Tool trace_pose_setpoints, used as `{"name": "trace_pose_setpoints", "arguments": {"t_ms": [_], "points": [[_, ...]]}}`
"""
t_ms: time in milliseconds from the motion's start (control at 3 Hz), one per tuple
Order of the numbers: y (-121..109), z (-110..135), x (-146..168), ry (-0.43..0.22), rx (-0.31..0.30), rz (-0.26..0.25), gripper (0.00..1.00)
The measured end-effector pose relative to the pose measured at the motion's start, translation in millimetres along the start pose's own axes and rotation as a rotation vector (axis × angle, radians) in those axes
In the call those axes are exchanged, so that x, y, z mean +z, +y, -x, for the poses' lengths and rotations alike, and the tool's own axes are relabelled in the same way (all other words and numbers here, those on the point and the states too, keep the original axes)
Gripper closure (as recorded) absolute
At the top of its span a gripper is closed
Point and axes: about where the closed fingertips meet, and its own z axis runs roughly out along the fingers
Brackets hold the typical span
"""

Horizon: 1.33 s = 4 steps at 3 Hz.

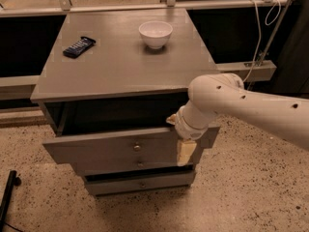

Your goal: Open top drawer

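Grey top drawer [96, 151] stands well out, brass knob [137, 147] free. Hand [186, 152] at front's right end (open); pull straight outward, avoiding skew.

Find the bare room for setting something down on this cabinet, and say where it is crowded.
The cabinet top is bare across its front half, before the dark packet and white bowl, and between those two. Crowded: the right end of the top drawer, where the gripper sits at its front.
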Motion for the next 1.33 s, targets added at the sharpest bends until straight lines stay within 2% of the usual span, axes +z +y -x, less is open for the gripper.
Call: {"name": "trace_pose_setpoints", "arguments": {"t_ms": [333,667,1000,1333], "points": [[-15,-8,3,0.016,0.023,-0.019,0.01],[-24,-11,17,0.023,0.032,-0.011,0.01],[-26,-11,42,0.022,0.034,0.034,0.19],[-22,-6,46,0.025,0.011,0.063,0.26]]}}
